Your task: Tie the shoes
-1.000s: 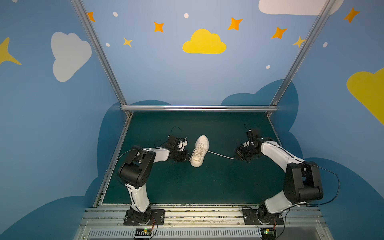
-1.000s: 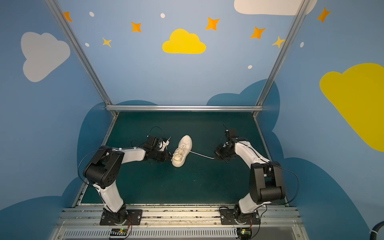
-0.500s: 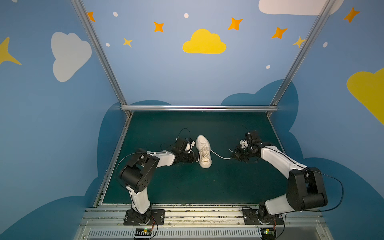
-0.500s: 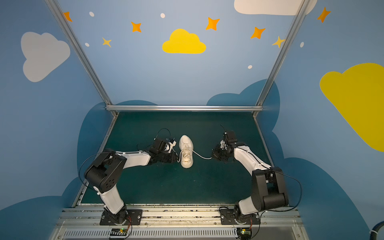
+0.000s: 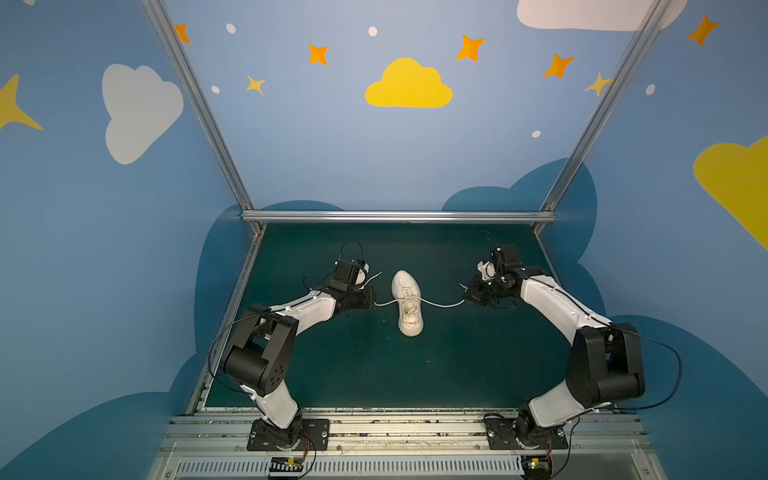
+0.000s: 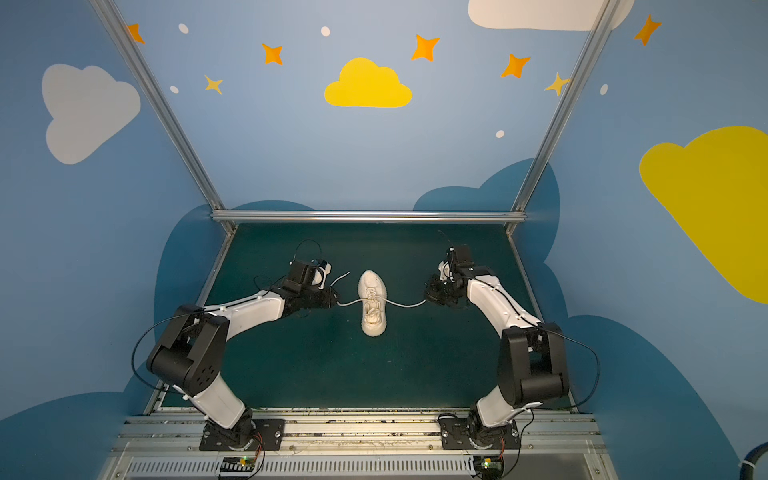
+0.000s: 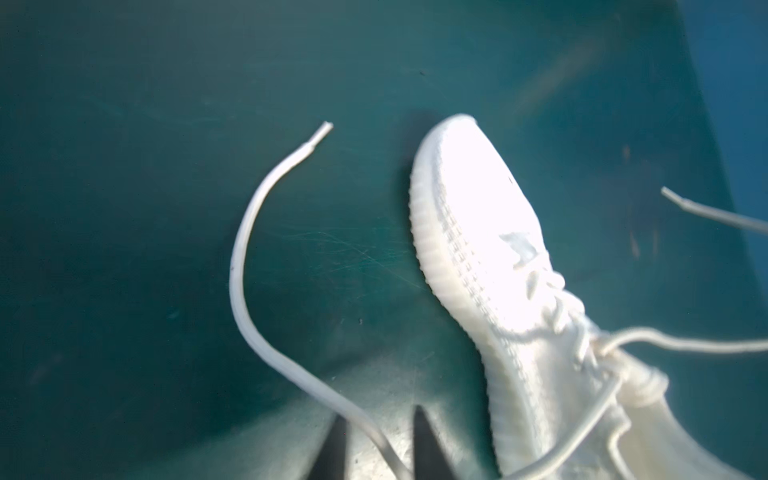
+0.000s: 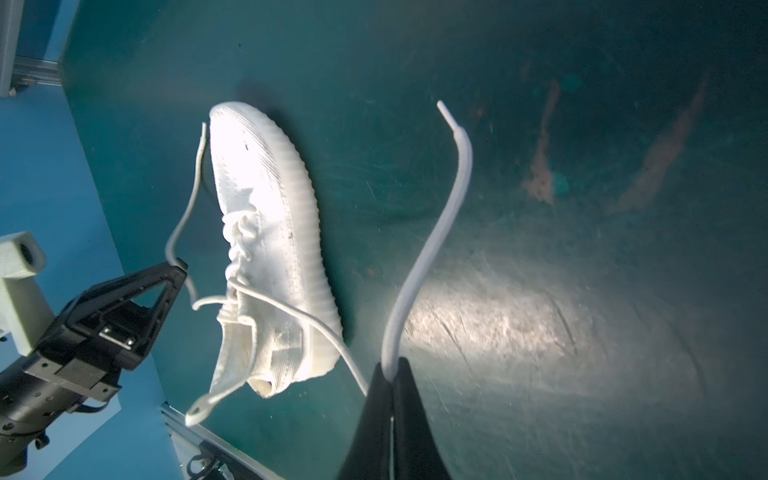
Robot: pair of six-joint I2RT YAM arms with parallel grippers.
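The shoe, a single off-white knit sneaker [image 5: 407,303] [image 6: 373,303], lies mid-mat with its toe toward the back wall. Its laces run out to both sides. My left gripper [image 5: 371,300] [image 7: 378,415] is open just left of the shoe, and the left lace [image 7: 245,257] passes loosely between its parted fingers, its tip curling free. My right gripper [image 5: 467,297] [image 8: 390,365] is shut on the right lace [image 8: 436,232] to the right of the shoe [image 8: 266,232]. That lace sags between shoe and gripper, and its free end sticks out past the jaws.
The dark green mat [image 5: 374,365] is bounded by an aluminium rail [image 5: 395,216] at the back, a side rail [image 5: 232,316] on the left and blue walls. The arm bases stand on the metal track [image 5: 395,432] at the front.
My left gripper has opened, so the left lace now lies loose between its fingers. The shoe has turned, its heel swinging right, and the right lace has gone from taut to sagging.
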